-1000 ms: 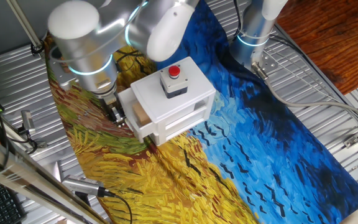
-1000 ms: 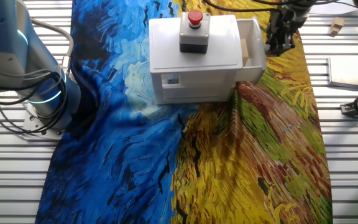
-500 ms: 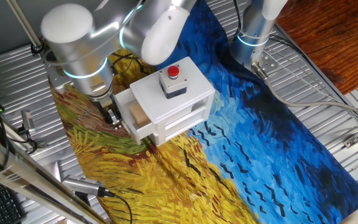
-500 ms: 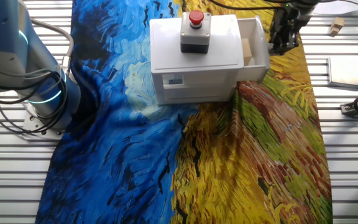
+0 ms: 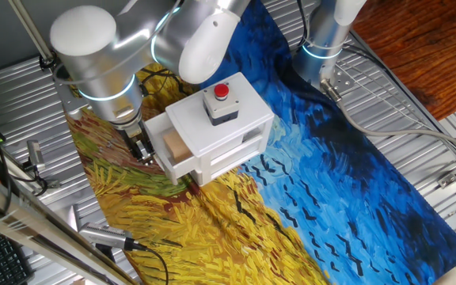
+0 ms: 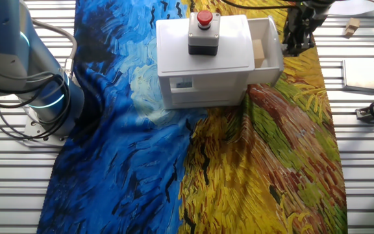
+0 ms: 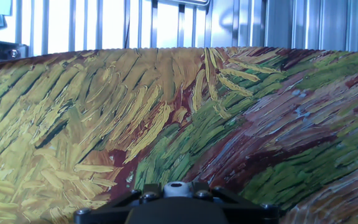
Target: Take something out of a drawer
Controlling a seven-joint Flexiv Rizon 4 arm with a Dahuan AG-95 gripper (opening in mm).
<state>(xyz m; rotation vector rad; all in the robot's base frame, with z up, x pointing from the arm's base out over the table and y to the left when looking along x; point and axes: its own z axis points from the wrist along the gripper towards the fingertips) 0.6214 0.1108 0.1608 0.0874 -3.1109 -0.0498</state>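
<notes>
- Sliding a little further out of the box point(image 6: 203, 55) over the last second, the drawer point(image 6: 268, 49) is now standing partly open, and the claw point(image 5: 139, 147) is riding with it, just beside the drawer's front.
- The claw is narrow, about a quarter open: both fixed views are showing its fingers at the drawer front, and the hand view is showing just the painted cloth point(image 7: 185, 118) with no fingers in sight.
- Judging from this, the step in hand is finishing the pull on the drawer; doing it well is calling for a straight, level draw along the drawer's own line, so the light box is not dragging across the cloth.
- Next the claw is needing to let go, lift above the rim and come down over the opening.
- Sitting on top of the box, the red button point(image 5: 222, 92) is playing no part.
- Lying inside the open drawer, against the box side of it, the wooden block point(image 6: 258, 52) is showing tan in both fixed views point(image 5: 174, 146); nothing else is visible in there.
</notes>
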